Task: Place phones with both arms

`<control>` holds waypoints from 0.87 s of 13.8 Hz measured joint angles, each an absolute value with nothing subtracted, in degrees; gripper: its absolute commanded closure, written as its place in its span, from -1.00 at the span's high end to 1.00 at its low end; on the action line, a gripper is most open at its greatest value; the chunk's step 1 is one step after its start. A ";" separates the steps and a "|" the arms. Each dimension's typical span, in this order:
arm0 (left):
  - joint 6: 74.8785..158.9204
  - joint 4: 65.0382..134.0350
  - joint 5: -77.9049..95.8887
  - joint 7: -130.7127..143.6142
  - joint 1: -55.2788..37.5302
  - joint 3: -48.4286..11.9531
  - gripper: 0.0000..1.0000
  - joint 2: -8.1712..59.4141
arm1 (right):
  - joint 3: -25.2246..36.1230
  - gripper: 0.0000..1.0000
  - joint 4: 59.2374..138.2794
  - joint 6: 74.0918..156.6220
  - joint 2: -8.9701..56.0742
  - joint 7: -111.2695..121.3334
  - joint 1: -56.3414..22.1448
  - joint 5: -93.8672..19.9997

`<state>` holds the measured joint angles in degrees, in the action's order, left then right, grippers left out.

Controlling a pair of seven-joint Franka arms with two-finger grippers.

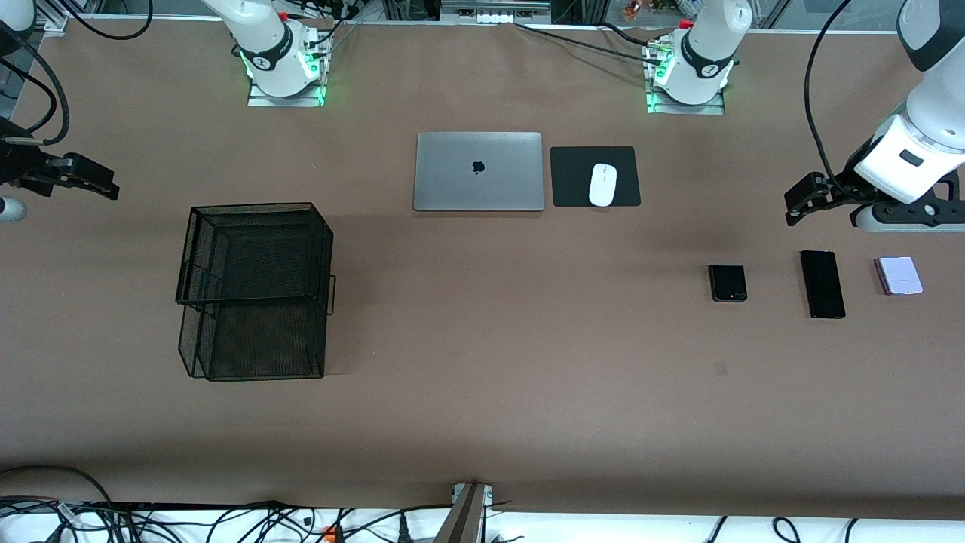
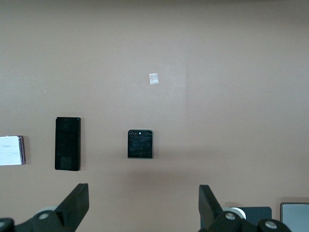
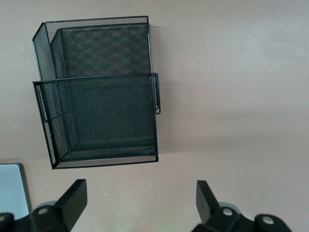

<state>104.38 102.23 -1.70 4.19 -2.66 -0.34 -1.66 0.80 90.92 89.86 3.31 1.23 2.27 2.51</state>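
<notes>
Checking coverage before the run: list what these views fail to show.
1. Lilac-white flip phone: cut by the left wrist view's edge.
2. Laptop: only a corner in the right wrist view.
3. Right gripper: the front view's edge cuts its arm.
4. Mesh tray: lower tier partly covered by the upper.

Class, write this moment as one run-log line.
left gripper: open, above table near phones | right gripper: open, near mesh tray | black flip phone, slab phone, lilac flip phone: on table, untouched
</notes>
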 measured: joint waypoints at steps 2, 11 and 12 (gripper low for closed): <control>103.10 102.23 -1.70 4.19 -2.66 -0.34 1.00 -1.66 | 0.80 1.00 90.92 89.85 3.31 1.23 2.27 2.51; 102.06 101.73 -1.70 4.25 -2.97 -0.33 1.00 -1.55 | 0.80 1.00 90.92 89.86 3.31 1.23 2.27 2.51; 102.03 101.69 -1.70 4.26 -2.96 -0.30 1.00 -1.55 | 0.80 1.00 90.92 89.85 3.31 1.23 2.27 2.51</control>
<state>102.03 101.69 -1.70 4.26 -2.96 -0.30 -1.55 0.80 90.92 89.85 3.31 1.23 2.27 2.51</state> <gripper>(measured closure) 0.000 0.000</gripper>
